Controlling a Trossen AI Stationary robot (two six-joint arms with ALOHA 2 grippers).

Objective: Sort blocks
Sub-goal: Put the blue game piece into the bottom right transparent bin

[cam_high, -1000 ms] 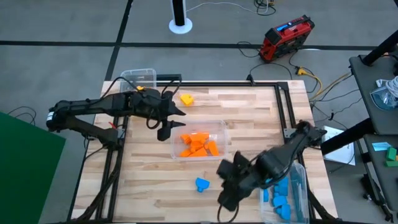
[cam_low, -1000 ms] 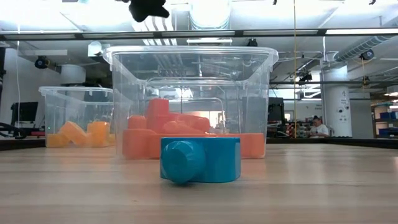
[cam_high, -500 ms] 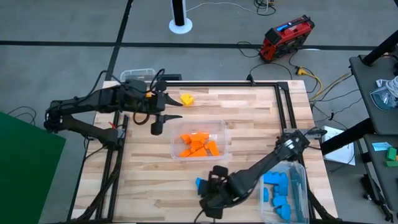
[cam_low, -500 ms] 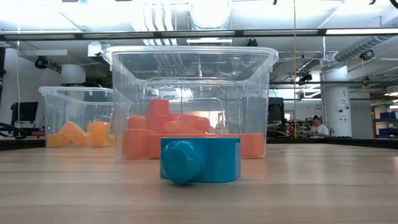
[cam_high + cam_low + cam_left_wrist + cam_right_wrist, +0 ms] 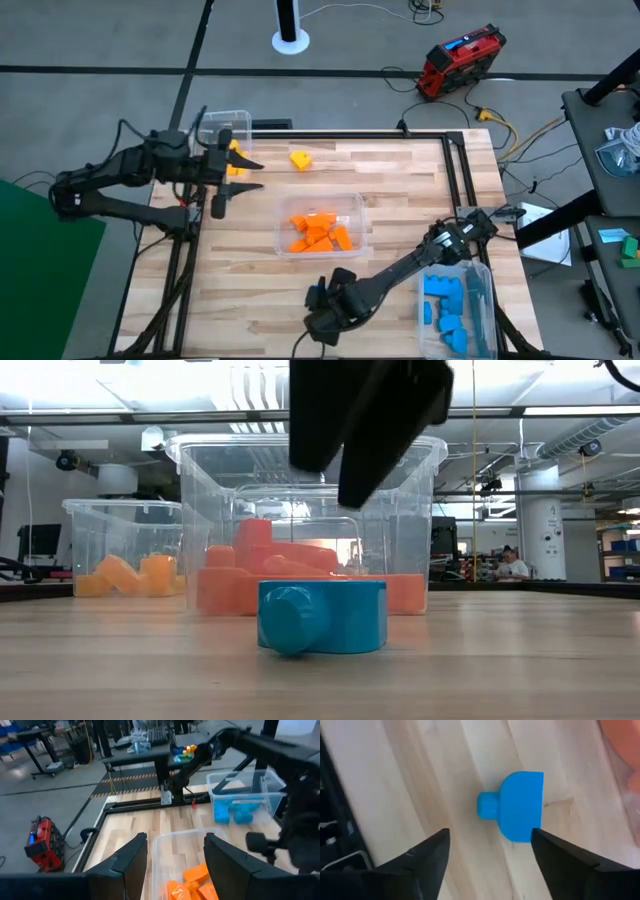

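Observation:
A blue block [image 5: 322, 616] with a round stub lies on the wooden table, in front of the bin of orange blocks [image 5: 320, 225]. My right gripper [image 5: 322, 318] hangs open just above it [image 5: 330, 475]. In the right wrist view its fingers stand on either side of the block [image 5: 517, 812] without touching it. A yellow block [image 5: 300, 159] lies alone near the table's far edge. My left gripper [image 5: 246, 176] is open and holds nothing [image 5: 175, 837]. It hovers beside the far-left bin of yellow blocks [image 5: 222, 130].
A clear bin of blue blocks [image 5: 455, 305] stands at the table's near right corner. The orange bin sits mid-table, just beyond the blue block. Bare wood lies along the near left and the far right of the table.
My right gripper has swung toward the table's left edge and come down over the blue block, entering the low view from above. My left gripper has drawn back toward the table's far left, away from the orange bin toward the yellow bin. The blue block has stayed put.

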